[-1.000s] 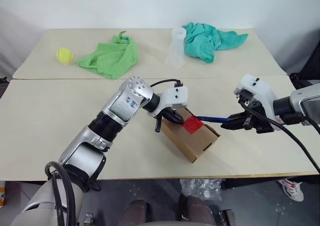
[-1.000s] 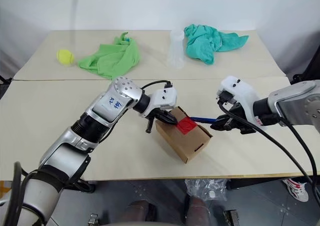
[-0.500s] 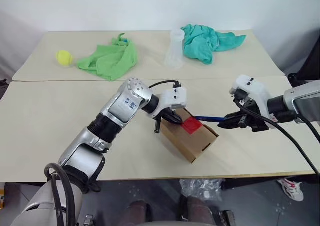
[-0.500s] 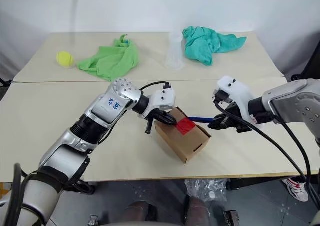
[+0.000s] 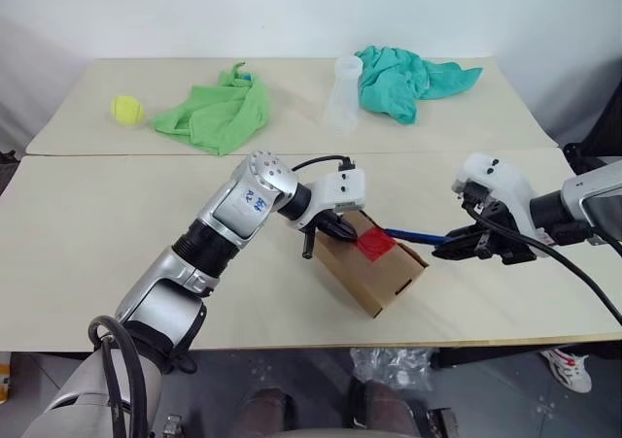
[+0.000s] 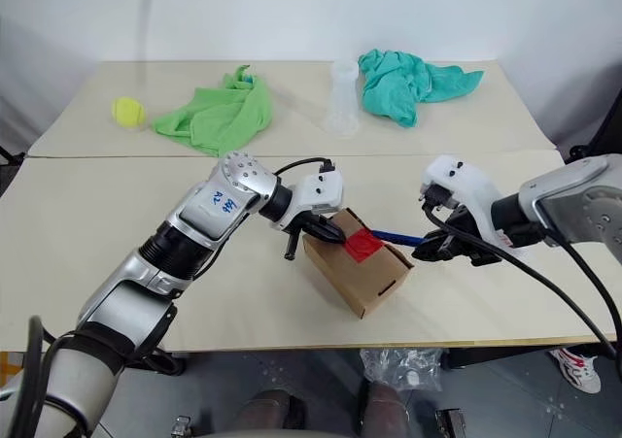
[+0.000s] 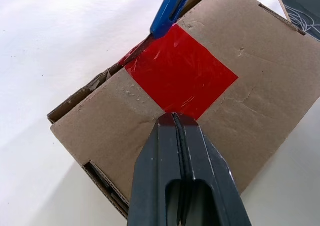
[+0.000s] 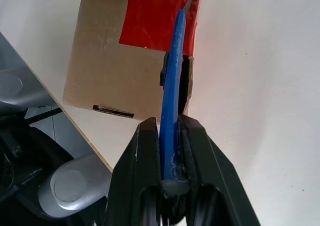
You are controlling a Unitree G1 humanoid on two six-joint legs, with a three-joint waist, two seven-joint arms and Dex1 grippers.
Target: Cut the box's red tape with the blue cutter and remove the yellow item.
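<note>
The brown cardboard box (image 5: 381,275) lies slantwise near the table's front edge, its flaps closed under the square of red tape (image 5: 374,245). My left gripper (image 5: 340,232) is shut and its tip (image 7: 172,117) presses on the box top at one corner of the tape. From the right, my right gripper (image 5: 459,247) is shut on the blue cutter (image 5: 415,235). The cutter's tip (image 7: 169,10) rests at the far edge of the red tape (image 8: 150,19), by the seam. The yellow item is in plain view.
At the back of the table (image 5: 97,244) lie a tennis ball (image 5: 124,109), a green cloth (image 5: 216,113), a clear plastic cup (image 5: 342,93) and a teal cloth (image 5: 408,75). A seam between two tabletops runs across the middle.
</note>
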